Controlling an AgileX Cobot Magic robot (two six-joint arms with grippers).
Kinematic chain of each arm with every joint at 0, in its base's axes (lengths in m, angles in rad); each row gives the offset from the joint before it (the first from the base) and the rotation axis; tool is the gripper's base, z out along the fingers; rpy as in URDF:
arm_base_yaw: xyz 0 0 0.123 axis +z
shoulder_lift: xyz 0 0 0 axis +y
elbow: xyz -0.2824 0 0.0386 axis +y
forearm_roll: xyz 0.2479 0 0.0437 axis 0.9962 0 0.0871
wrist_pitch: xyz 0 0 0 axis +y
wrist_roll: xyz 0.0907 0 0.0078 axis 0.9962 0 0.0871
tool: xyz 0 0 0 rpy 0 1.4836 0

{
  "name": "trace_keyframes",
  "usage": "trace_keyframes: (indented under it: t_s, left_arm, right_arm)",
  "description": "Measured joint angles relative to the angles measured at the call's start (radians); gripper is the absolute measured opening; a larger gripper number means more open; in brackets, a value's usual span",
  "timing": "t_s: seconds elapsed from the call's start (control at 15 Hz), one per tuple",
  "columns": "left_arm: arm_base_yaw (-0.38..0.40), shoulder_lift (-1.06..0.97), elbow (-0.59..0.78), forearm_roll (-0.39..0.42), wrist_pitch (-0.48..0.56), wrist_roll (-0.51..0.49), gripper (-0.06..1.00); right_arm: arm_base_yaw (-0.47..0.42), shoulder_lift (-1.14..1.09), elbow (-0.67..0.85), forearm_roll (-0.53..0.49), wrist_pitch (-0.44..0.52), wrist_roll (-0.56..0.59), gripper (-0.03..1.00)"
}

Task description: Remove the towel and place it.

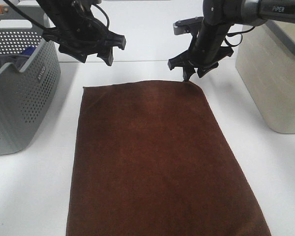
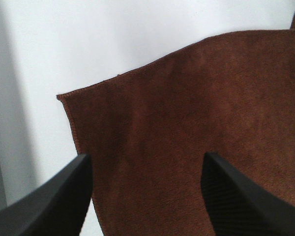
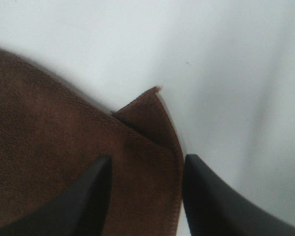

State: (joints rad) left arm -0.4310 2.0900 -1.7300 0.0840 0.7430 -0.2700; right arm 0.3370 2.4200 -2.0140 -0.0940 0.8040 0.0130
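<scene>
The right gripper (image 3: 145, 172) is straddling a folded corner of the towel (image 1: 157, 157), jaws partly open, ready for pinching. The left gripper (image 2: 147, 172) is hovering wide open and empty, with another corner beneath it.

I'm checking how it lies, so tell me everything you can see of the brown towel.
The towel is dark brown, soft-napped cloth with stitched hems, rectangular, spread flat on the white table. Its far right corner is doubled over, lying between the open fingers of the right claw. The left claw hangs open above its far left corner.
</scene>
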Motion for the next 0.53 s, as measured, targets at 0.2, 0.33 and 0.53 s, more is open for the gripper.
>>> trace_keyframes:
  t_s: [0.2, 0.33, 0.53]
  left_arm:
    - [0.000, 0.000, 0.000, 0.000, 0.000, 0.000, 0.61]
    - [0.000, 0.000, 0.000, 0.000, 0.000, 0.000, 0.61]
    - [0.000, 0.000, 0.000, 0.000, 0.000, 0.000, 0.61]
  right_arm:
    - [0.000, 0.042, 0.000, 0.002, 0.000, 0.000, 0.44]
    - [0.000, 0.070, 0.000, 0.000, 0.000, 0.000, 0.44]
    - [0.000, 0.078, -0.002, -0.002, 0.000, 0.000, 0.30]
